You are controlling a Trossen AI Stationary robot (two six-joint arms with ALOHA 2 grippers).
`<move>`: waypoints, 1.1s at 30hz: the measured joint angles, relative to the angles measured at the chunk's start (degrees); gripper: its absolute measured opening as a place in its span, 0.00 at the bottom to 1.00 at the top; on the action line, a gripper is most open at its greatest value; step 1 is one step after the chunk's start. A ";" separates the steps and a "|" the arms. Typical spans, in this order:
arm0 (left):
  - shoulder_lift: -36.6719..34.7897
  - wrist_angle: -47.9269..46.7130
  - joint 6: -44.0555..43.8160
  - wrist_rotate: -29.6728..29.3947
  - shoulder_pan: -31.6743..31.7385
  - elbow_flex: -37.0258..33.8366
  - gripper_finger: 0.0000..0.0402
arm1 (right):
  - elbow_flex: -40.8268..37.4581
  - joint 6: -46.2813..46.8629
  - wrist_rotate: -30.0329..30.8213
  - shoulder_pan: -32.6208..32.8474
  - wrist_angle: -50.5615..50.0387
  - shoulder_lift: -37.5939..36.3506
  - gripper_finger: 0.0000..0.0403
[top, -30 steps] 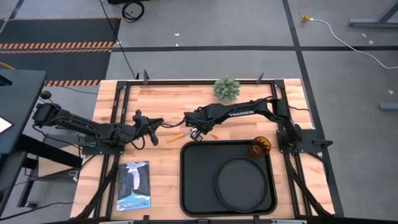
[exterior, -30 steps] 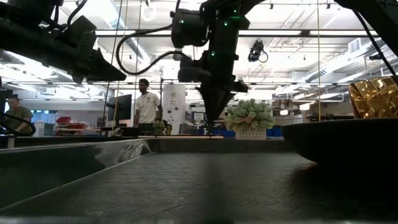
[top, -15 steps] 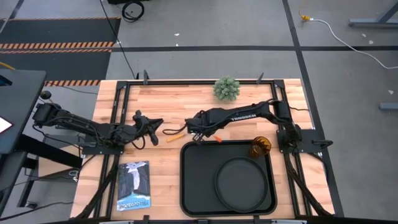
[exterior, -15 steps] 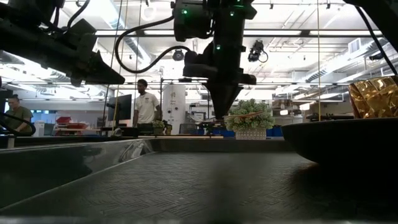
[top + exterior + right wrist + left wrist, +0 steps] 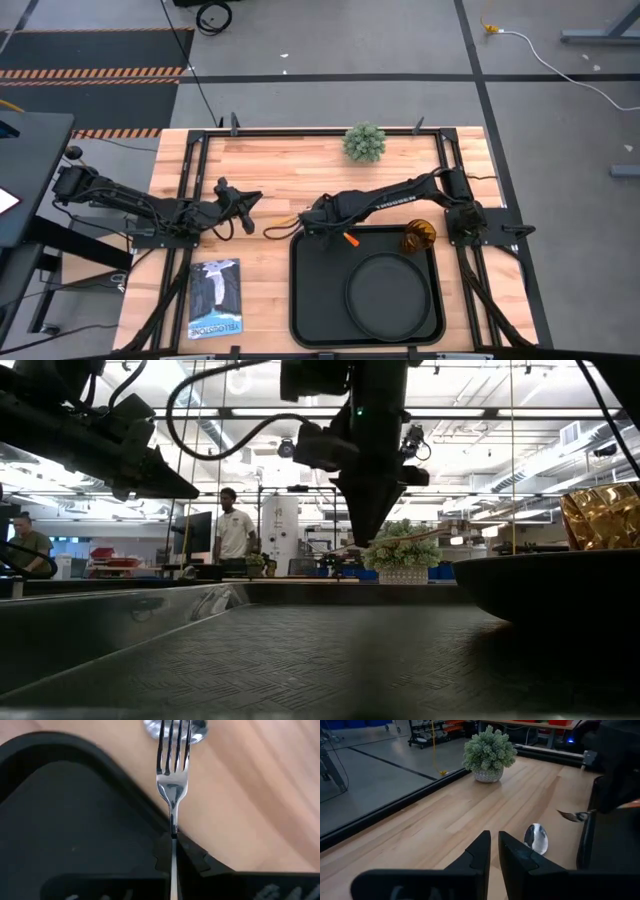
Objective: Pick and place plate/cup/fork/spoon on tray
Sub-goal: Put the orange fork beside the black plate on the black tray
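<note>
Wooden tabletop (image 5: 260, 160): the right gripper (image 5: 314, 222), clamped on the orange-handled silver fork (image 5: 172, 780), hangs over the large black rectangular tray's (image 5: 310, 300) corner. Next, likely lowering it inside. Left gripper (image 5: 492, 851), fingers together, waits beside.

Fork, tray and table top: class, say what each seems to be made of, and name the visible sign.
The fork, held in the right gripper: polished metal tines, judging by their mirror-like shine; its orange handle end is possibly plastic. The tray: matte black, probably plastic, with a faintly textured floor in the low view. The table: pale wood, showing plank seams and grain.
</note>
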 joint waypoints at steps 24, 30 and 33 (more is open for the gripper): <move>0.00 0.11 -1.44 0.00 0.00 0.00 0.11 | -0.02 18.86 -2.51 8.20 8.37 0.00 0.03; 0.00 0.11 -1.46 0.41 0.00 0.00 0.11 | -0.02 25.07 -1.69 9.42 10.03 0.00 0.03; 0.00 0.13 -1.46 1.87 0.00 0.00 0.11 | -0.02 28.44 -1.16 10.28 10.77 0.00 0.03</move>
